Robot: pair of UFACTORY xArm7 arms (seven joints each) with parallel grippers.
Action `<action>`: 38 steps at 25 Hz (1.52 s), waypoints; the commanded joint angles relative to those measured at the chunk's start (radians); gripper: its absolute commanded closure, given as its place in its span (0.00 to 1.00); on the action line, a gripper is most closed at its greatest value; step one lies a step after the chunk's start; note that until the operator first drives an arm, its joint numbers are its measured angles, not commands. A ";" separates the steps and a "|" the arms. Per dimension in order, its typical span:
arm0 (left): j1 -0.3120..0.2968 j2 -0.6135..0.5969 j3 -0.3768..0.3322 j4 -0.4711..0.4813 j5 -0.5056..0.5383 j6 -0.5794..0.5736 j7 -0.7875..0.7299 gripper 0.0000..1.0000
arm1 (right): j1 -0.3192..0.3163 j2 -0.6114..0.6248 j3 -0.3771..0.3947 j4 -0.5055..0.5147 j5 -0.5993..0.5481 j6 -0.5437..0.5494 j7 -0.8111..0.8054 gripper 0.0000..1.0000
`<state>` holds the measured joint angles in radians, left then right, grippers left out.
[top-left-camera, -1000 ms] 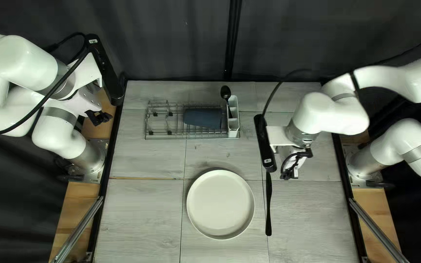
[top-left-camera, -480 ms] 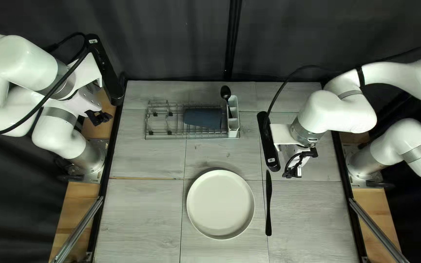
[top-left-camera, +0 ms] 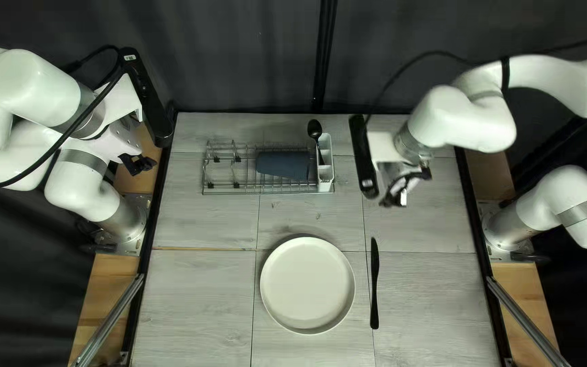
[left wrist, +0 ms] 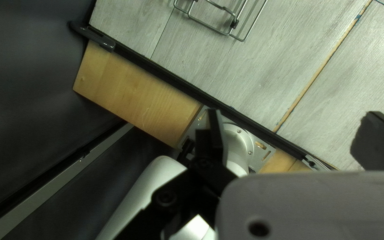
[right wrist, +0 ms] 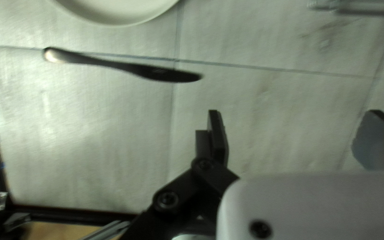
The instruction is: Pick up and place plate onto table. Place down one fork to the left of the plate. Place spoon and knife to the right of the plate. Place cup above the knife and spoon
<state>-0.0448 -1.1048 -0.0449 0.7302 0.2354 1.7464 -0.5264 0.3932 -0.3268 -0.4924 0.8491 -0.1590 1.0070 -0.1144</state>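
Where the top left view shows the right gripper [top-left-camera: 395, 197] suspended above the worktop [top-left-camera: 205, 299], the knife [top-left-camera: 375, 285] lies nearer the near edge than the gripper, alongside the plate [top-left-camera: 307, 285] and apart from it; this spacing presumably keeps the rim accessible. Across from the gripper, the rack [top-left-camera: 239, 193] supports the cup [top-left-camera: 283, 165] on its side, and the utensil holder [top-left-camera: 325, 179] keeps the spoon [top-left-camera: 314, 129] upright, probably for easy grasping. The fork cannot be identified. Approach to the spoon should clear the holder's walls and the rack wires. In the left wrist view, the left gripper's fingers are spread with nothing held; the black rail [left wrist: 163, 74] passes ahead, limiting low travel. In the right wrist view, the right gripper is released, its fingers wide apart; the knife lies ahead, outside them, with open worktop between.
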 commanded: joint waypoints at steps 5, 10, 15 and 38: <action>0.000 0.000 0.000 0.000 0.000 0.000 0.000 0.00 | 0.001 0.027 -0.001 0.012 -0.020 -0.009 -0.014 0.00; 0.000 0.000 0.000 0.000 0.000 0.000 0.000 0.00 | 0.006 0.114 -0.039 0.047 0.002 -0.073 -0.098 0.00; 0.000 0.000 0.000 0.000 0.000 0.000 0.000 0.00 | -0.013 0.235 -0.109 0.151 0.088 -0.101 -0.269 0.00; 0.000 0.000 0.000 0.000 0.000 0.000 0.000 0.00 | -0.322 0.697 -0.146 0.586 0.518 0.048 -0.797 0.00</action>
<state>-0.0448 -1.1048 -0.0449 0.7302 0.2354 1.7464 -0.5264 0.1484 0.2755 -0.6624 1.3475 0.2833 1.0213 -0.8421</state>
